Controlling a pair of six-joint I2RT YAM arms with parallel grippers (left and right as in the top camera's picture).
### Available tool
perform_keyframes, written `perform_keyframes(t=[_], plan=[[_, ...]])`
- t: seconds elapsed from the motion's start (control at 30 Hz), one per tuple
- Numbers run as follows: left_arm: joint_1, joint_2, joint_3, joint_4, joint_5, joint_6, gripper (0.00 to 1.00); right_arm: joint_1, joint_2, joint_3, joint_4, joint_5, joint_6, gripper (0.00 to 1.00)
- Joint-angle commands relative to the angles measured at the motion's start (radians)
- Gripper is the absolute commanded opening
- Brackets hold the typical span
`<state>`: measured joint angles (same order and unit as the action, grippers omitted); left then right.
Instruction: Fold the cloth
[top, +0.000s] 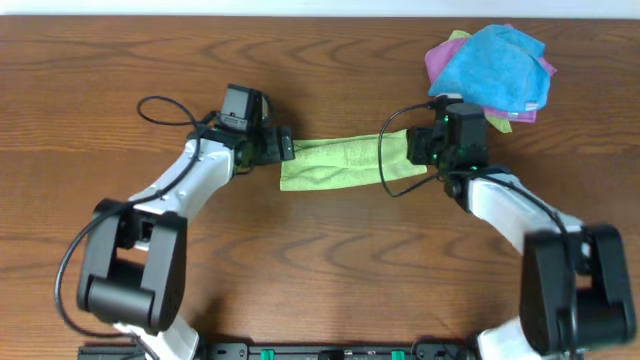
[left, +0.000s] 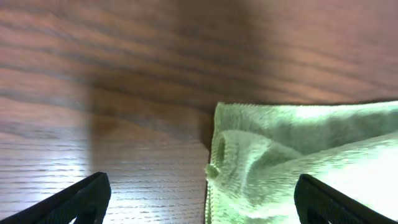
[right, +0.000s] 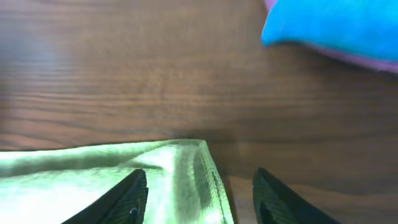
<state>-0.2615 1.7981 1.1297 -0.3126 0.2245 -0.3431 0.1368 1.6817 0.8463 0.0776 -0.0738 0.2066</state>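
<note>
The light olive-green cloth (top: 345, 163) lies on the wooden table as a long folded strip between my two grippers. My left gripper (top: 285, 148) is open at the strip's left end; in the left wrist view its fingers (left: 199, 202) straddle the cloth's rumpled left edge (left: 273, 155). My right gripper (top: 412, 150) is open at the strip's right end; in the right wrist view its fingers (right: 199, 202) straddle the cloth's right corner (right: 186, 168). Neither holds the cloth.
A pile of other cloths, bright blue (top: 497, 65) on top of purple (top: 440, 60), lies at the back right, just behind the right gripper; it also shows in the right wrist view (right: 336, 28). Black cables loop over both arms.
</note>
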Motion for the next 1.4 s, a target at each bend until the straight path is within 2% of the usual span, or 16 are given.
perform_keyframes(t=[0.0, 0.03, 0.1, 0.13, 0.17, 0.2, 0.33, 0.53, 0.93, 1.37], plan=[[0.006, -0.088, 0.0, 0.002, 0.017, -0.002, 0.93, -0.008, -0.081, 0.018, -0.045, 0.007, 0.045, 0.57], [0.005, -0.106, 0.0, 0.003, 0.044, -0.002, 0.73, -0.012, -0.109, 0.018, -0.076, 0.006, 0.09, 0.59], [0.002, -0.112, 0.0, 0.008, 0.094, -0.002, 0.45, -0.021, -0.146, 0.018, -0.129, 0.006, 0.17, 0.64], [-0.004, -0.108, 0.0, 0.008, 0.11, -0.002, 0.22, -0.03, -0.171, 0.018, -0.18, 0.004, 0.233, 0.65], [-0.009, -0.103, 0.0, 0.007, 0.11, -0.002, 0.11, -0.038, -0.181, 0.018, -0.208, -0.003, 0.264, 0.66], [-0.017, -0.094, 0.0, 0.009, 0.109, -0.001, 0.06, -0.053, -0.194, 0.018, -0.248, -0.026, 0.295, 0.68], [-0.034, -0.054, 0.0, 0.04, 0.108, 0.007, 0.06, -0.108, -0.198, 0.003, -0.299, -0.179, 0.314, 0.73], [-0.037, 0.03, 0.0, 0.067, 0.117, 0.007, 0.06, -0.169, -0.198, -0.068, -0.275, -0.269, 0.382, 0.75], [-0.109, 0.127, 0.0, 0.118, 0.128, 0.017, 0.06, -0.175, -0.188, -0.13, -0.215, -0.298, 0.461, 0.75], [-0.119, 0.196, 0.0, 0.127, 0.116, 0.013, 0.05, -0.139, -0.003, -0.13, -0.063, -0.334, 0.539, 0.75]])
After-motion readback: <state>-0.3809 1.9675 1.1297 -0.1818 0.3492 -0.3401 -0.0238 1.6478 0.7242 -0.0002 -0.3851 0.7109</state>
